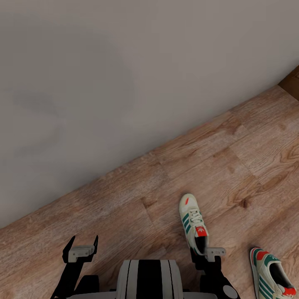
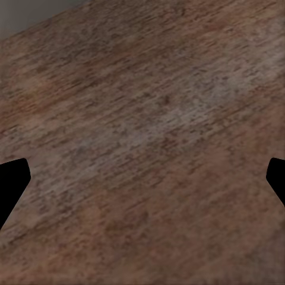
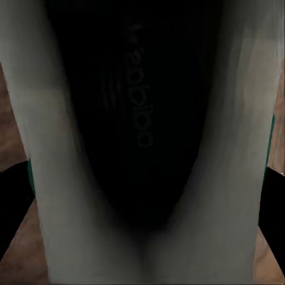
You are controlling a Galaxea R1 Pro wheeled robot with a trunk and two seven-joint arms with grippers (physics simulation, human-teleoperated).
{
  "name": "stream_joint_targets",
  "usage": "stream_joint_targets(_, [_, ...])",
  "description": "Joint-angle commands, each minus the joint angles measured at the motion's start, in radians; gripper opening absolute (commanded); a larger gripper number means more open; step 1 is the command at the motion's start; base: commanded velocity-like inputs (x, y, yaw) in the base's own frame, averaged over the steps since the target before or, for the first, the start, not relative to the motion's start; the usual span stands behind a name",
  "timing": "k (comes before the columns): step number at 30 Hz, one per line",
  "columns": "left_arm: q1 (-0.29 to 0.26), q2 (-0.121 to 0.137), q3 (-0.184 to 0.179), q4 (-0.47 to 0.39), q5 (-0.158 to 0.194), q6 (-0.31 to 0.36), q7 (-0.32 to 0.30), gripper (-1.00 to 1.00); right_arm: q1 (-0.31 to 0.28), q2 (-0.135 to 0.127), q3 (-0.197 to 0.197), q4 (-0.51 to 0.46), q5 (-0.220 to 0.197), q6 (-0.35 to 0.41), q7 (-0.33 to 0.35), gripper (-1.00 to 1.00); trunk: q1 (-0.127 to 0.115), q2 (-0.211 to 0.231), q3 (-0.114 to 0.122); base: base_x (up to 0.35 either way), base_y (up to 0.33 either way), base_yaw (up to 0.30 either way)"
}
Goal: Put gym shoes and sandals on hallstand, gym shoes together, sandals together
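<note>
A gym shoe (image 1: 193, 221) on the floor (image 1: 232, 158) near the wall (image 1: 124, 83) is straddled at its heel by the right jaws (image 1: 203, 251), apart for a grasp; the left jaws (image 1: 81, 248) are held apart, empty

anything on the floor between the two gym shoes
Nothing: in the head view only bare wood floor separates the shoe under the right gripper from the shoe at the lower right corner.

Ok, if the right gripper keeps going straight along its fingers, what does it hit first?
Most likely the gym shoe: the right gripper sits at its heel, and the wrist view looks straight into its dark opening.
</note>
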Motion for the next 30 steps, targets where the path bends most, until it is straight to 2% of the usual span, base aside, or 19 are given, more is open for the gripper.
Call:
stream_joint_targets(1, [0.000,0.000,0.001,0.000,-0.002,-0.003,0.000,1.00,0.000,0.000,-0.001,0.001,-0.001,-0.003,0.002,-1.00,0.000,0.000,0.000,0.000,0.000,0.000])
stream_joint_targets(20, [0.000,0.000,0.001,0.000,-0.002,-0.003,0.000,1.00,0.000,-0.001,-0.001,0.000,-0.001,-0.003,0.002,-1.00,0.000,0.000,0.000,0.000,0.000,0.000])
stream_joint_targets(30, [0.000,0.000,0.001,0.000,-0.002,-0.003,-0.001,1.00,0.000,0.001,-0.001,-0.001,-0.001,-0.003,0.000,-1.00,0.000,0.000,0.000,-0.335,0.000,0.000])
